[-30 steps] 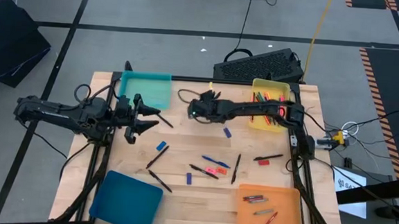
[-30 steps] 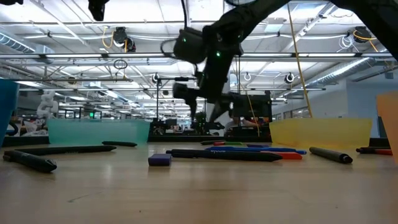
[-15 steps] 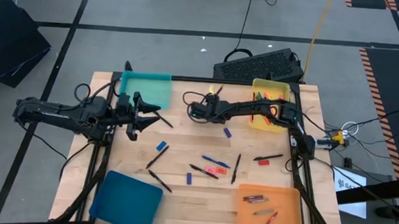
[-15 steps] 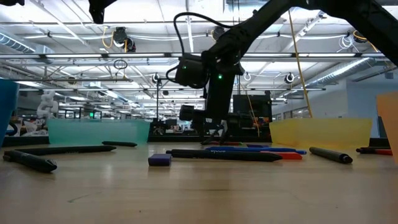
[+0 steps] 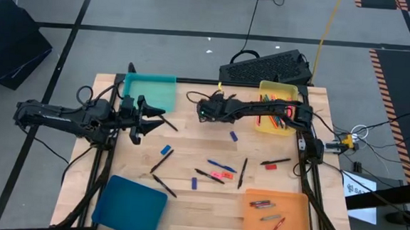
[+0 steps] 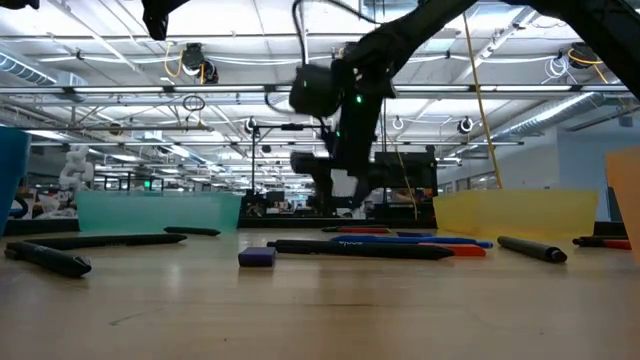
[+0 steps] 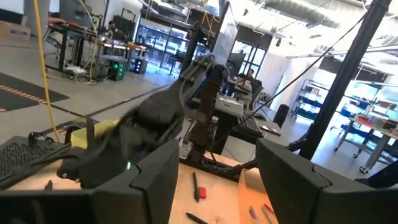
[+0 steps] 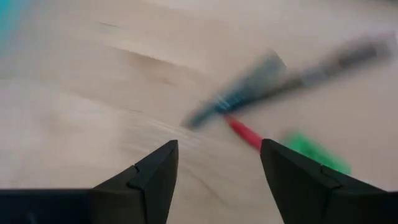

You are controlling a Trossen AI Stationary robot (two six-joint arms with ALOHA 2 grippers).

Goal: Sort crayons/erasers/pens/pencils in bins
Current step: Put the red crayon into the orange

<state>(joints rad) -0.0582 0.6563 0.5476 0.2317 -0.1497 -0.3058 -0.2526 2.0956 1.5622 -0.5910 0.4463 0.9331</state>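
Nearest you in the low view, a blue eraser [image 6: 257,257] lies on the bench [image 6: 320,310] before the pens [image 6: 360,248]. Beyond, your right tool [image 5: 204,112] hangs released above pens, a red piece and a green eraser between teal bin [image 5: 151,92] and yellow bin [image 5: 277,109]. Your left tool [image 5: 149,122] waits spread, empty.

From the teal bin [image 5: 150,92], you have wood toward the yellow bin [image 5: 278,92]; the right gripper [image 5: 207,109] blocks that lane, with pens, a red piece and a green eraser under it.
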